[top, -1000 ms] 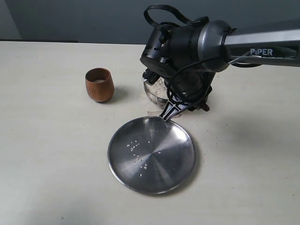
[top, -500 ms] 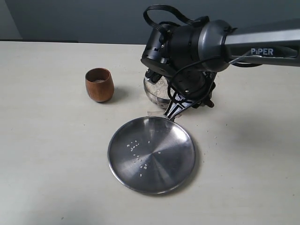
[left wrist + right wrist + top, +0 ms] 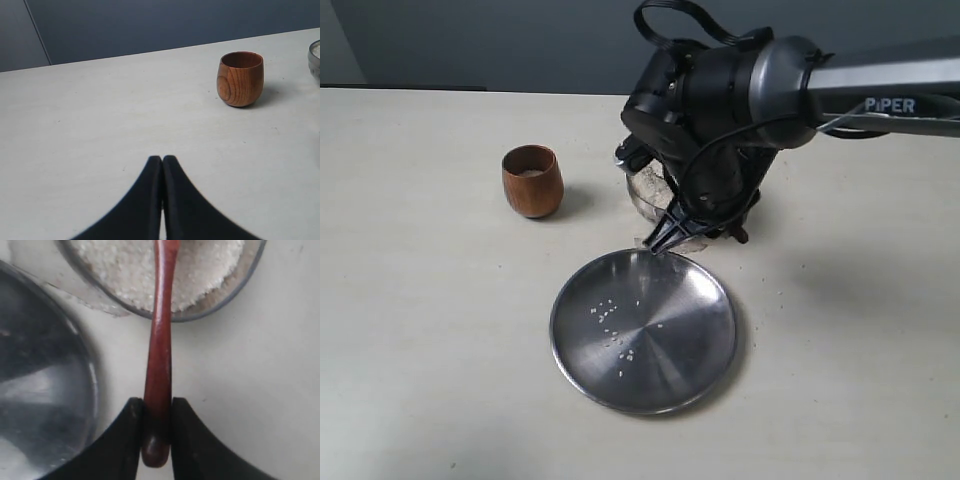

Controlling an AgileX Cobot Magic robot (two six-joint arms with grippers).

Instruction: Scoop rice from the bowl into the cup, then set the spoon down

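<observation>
My right gripper (image 3: 157, 402) is shut on the end of the handle of the dark reddish wooden spoon (image 3: 159, 355). The handle runs over the rim of the steel bowl (image 3: 248, 274) and its far end lies in the heaped white rice (image 3: 120, 270). In the exterior view the right gripper (image 3: 658, 240) and wrist cover most of the bowl (image 3: 642, 192). The brown wooden cup (image 3: 532, 181) stands apart to the left, with a little rice inside. My left gripper (image 3: 162, 159) is shut and empty, well above the table, short of the cup (image 3: 240, 79).
A wide flat steel plate (image 3: 692, 350) lies just in front of the bowl, with a few loose grains (image 3: 610, 318) on it. Its rim (image 3: 92, 390) runs close beside the spoon handle. Stray grains dot the table near the plate.
The right wrist has shifted a little to the left over the bowl, and its fingertips moved left along the plate's far rim. The grip on the spoon is unchanged.
</observation>
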